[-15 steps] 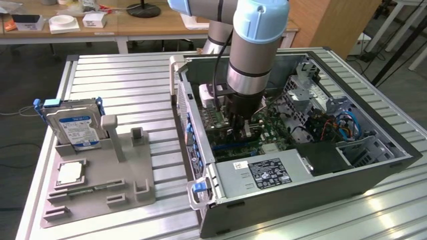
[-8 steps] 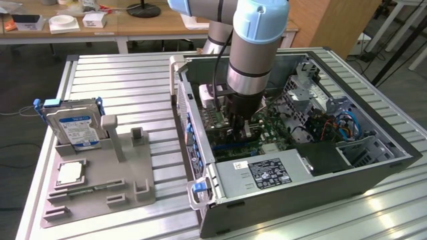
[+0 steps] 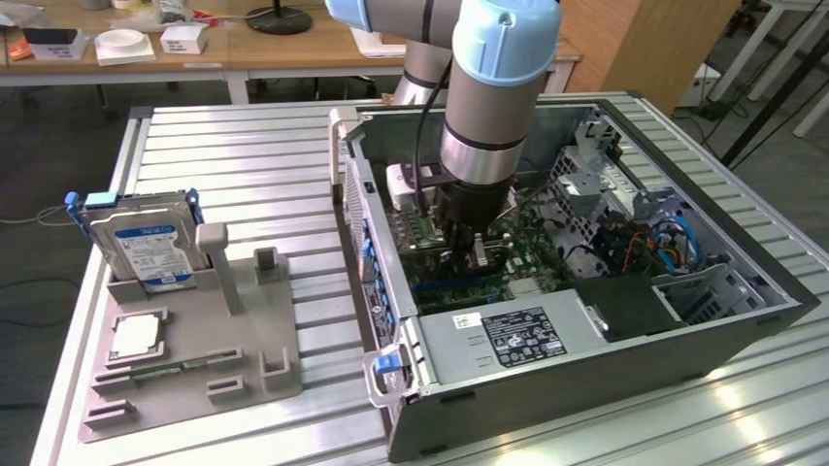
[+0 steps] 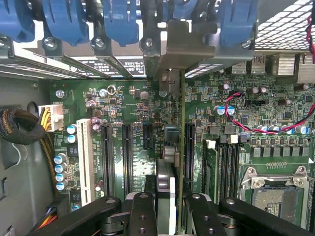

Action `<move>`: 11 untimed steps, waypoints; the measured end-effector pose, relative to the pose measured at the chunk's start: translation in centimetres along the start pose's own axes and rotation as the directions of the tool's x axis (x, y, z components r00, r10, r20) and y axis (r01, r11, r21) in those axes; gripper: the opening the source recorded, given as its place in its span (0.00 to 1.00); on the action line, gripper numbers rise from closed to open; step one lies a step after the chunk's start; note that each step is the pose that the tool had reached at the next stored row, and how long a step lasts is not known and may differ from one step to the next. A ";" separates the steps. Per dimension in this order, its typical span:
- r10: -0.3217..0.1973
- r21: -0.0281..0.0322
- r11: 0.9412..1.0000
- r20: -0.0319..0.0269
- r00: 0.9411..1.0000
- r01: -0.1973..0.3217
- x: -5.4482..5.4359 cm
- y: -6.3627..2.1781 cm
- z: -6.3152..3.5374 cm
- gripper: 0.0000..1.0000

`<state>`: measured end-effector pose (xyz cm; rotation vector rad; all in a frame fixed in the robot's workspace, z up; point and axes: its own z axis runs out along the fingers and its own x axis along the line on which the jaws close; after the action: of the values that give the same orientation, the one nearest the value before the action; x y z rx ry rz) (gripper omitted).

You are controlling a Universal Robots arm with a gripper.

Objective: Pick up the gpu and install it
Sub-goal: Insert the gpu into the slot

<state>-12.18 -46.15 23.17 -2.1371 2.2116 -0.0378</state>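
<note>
My gripper [image 4: 170, 216] is down inside the open computer case [image 3: 725, 340], shut on the gpu [image 4: 182, 123]. The wrist view shows the card edge-on: a thin green board with a heatsink block near my fingers [image 4: 142, 211] and a metal bracket [image 4: 184, 44] at its far end, against the case's rear slot openings. It stands upright over the motherboard [image 4: 133, 98], in line with the black expansion slots [image 4: 125, 157]. In the exterior view the gripper [image 3: 463, 238] and the gpu [image 3: 417, 231] sit low over the board, beside the case's wall on the exterior view's left.
Blue slot latches [image 4: 118, 19] line the rear of the case. A CPU socket [image 4: 275, 196], red-black wires [image 4: 246, 123] and a power supply [image 3: 512, 340] lie around the card. Outside the case, a grey fixture [image 3: 194, 388] holds a hard drive [image 3: 143, 248], a processor [image 3: 136, 335] and a memory stick [image 3: 175, 369].
</note>
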 end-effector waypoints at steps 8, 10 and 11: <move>0.000 0.000 1.000 0.000 1.000 0.000 0.0 0.00 0.00 0.28; 0.000 0.000 1.000 0.000 1.000 0.000 0.0 0.00 0.00 0.28; 0.000 0.000 1.000 0.000 1.000 0.000 0.0 0.00 0.00 0.28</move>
<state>-12.18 -46.15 23.17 -2.1371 2.2117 -0.0378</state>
